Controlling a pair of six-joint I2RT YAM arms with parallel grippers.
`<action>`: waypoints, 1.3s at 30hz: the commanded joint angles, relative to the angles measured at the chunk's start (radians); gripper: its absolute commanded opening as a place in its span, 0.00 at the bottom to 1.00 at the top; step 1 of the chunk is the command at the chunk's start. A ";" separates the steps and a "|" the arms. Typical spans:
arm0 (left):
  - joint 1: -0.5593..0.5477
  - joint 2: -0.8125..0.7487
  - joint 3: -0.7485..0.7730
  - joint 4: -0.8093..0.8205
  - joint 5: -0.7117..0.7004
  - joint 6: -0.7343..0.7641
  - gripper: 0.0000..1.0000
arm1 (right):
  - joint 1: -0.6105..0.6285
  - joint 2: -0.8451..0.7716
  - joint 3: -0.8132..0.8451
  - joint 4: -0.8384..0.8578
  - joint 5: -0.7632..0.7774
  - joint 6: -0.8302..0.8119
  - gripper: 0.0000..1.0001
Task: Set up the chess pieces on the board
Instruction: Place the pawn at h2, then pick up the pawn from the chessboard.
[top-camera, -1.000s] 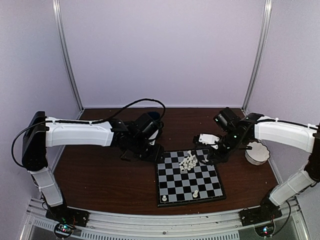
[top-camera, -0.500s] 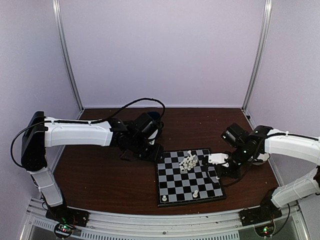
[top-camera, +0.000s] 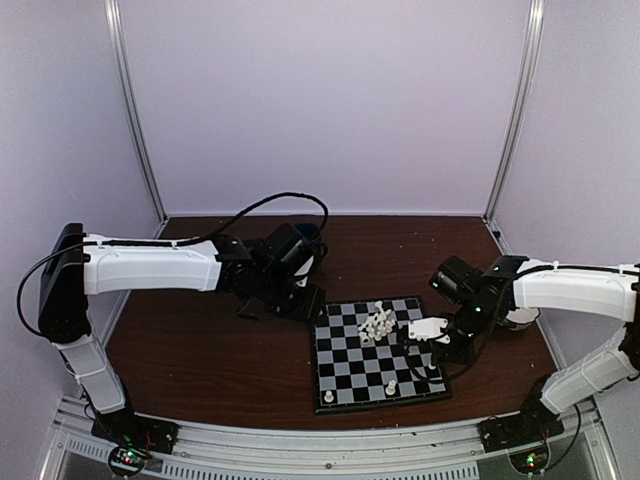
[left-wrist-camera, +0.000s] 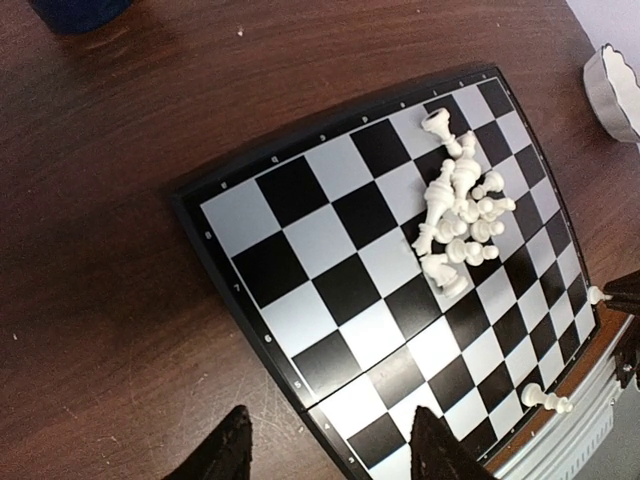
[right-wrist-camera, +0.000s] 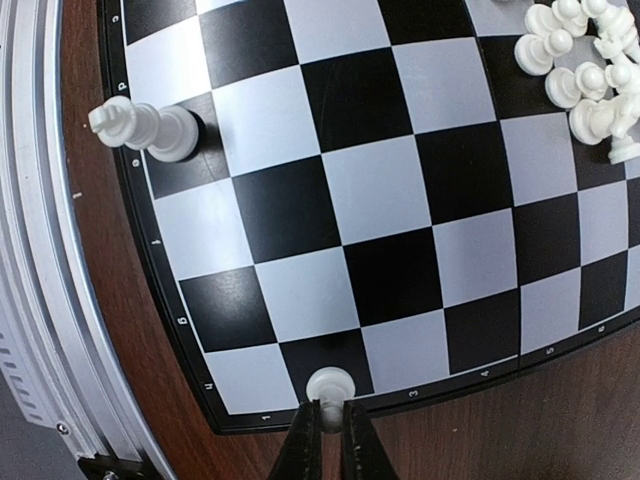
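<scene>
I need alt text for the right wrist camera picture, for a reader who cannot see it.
The right end effector, shut, grips a small white chess piece over a black square near a corner of the board. Another white piece stands at the board's left edge, and a heap of white pieces lies at top right.

- Right hand (right-wrist-camera: 327, 412): fingertips pinched on a white pawn (right-wrist-camera: 330, 383) at a black edge square.
- Chessboard (right-wrist-camera: 380, 190): tall white piece (right-wrist-camera: 150, 128) upright near the rim; heaped white pieces (right-wrist-camera: 590, 70) upper right.
- Bench (right-wrist-camera: 480, 440): dark wood.
</scene>
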 joint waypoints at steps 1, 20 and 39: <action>-0.003 -0.027 -0.004 0.007 -0.015 0.013 0.54 | 0.015 0.031 -0.007 -0.004 -0.002 -0.013 0.04; -0.004 -0.018 -0.020 0.023 -0.010 0.015 0.55 | 0.024 0.070 -0.007 0.001 0.025 -0.008 0.10; -0.004 -0.009 0.010 0.004 0.003 0.035 0.55 | -0.001 -0.084 0.147 0.000 0.032 -0.011 0.28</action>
